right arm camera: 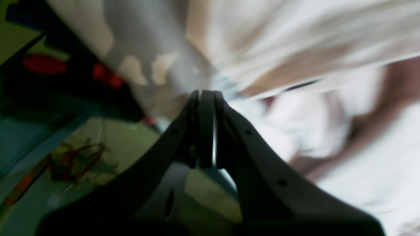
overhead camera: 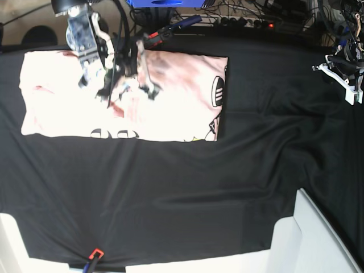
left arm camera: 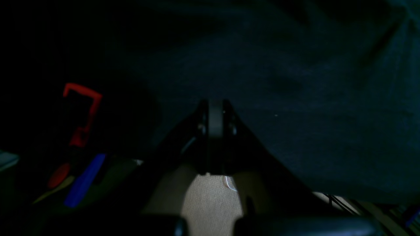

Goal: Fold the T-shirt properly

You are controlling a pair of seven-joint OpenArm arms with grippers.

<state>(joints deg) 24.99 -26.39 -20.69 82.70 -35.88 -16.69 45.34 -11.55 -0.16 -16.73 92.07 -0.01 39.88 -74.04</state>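
Observation:
The T-shirt [overhead camera: 170, 99] lies folded into a long pale pink rectangle at the back left of the black table cloth [overhead camera: 182, 193], with black print showing along its front edge and a striped logo near its right end. My right gripper [right arm camera: 205, 95] is shut, and nothing shows between its fingers. It is down on the shirt's middle, and the shirt is a motion-blurred pink surface [right arm camera: 328, 124] beyond the tips. In the base view that arm [overhead camera: 122, 65] is also smeared. My left gripper [left arm camera: 215, 106] is shut and empty at the table's far right [overhead camera: 346, 77], facing dark cloth.
A red clamp [left arm camera: 82, 111] and a blue handle [left arm camera: 83, 180] show in the left wrist view. Another red clamp [overhead camera: 95, 253] grips the table's front edge. White boxes [overhead camera: 310, 239] stand at the front right. Cables and a power strip [overhead camera: 244, 20] run along the back.

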